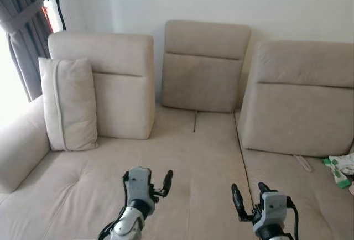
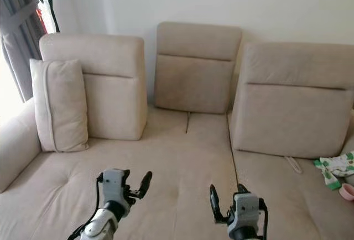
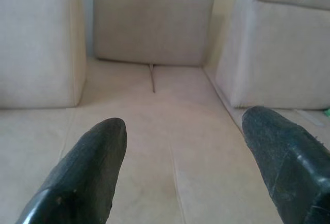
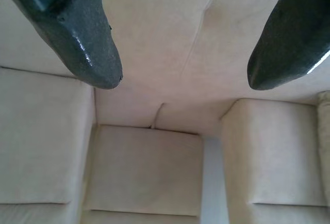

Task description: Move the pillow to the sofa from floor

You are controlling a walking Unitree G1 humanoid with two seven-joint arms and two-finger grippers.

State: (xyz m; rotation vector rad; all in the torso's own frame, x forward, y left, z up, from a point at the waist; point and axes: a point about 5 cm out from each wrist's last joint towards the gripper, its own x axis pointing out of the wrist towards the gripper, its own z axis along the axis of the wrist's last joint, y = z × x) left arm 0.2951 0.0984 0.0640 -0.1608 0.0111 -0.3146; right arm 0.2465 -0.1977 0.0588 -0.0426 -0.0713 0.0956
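Observation:
A beige pillow (image 1: 69,104) stands upright on the sofa seat (image 1: 193,151) at the far left, leaning against the left back cushion (image 1: 119,85). My left gripper (image 1: 147,177) hovers over the front middle of the seat, open, with nothing between its fingers; the left wrist view looks along its fingers (image 3: 87,172) at bare seat. Further right, near the seat seam, my right gripper (image 1: 249,191) is also open and holds nothing, and its fingertips (image 4: 95,53) frame the seat and back cushions. Both grippers are well apart from the pillow.
The sofa has a middle back cushion (image 1: 203,66) and a right one (image 1: 301,99), plus a rounded armrest (image 1: 19,146) at the left. A grey curtain (image 1: 25,35) hangs beyond it. A green-and-white cloth (image 1: 340,168) and a pink object (image 2: 347,191) lie at the seat's right end.

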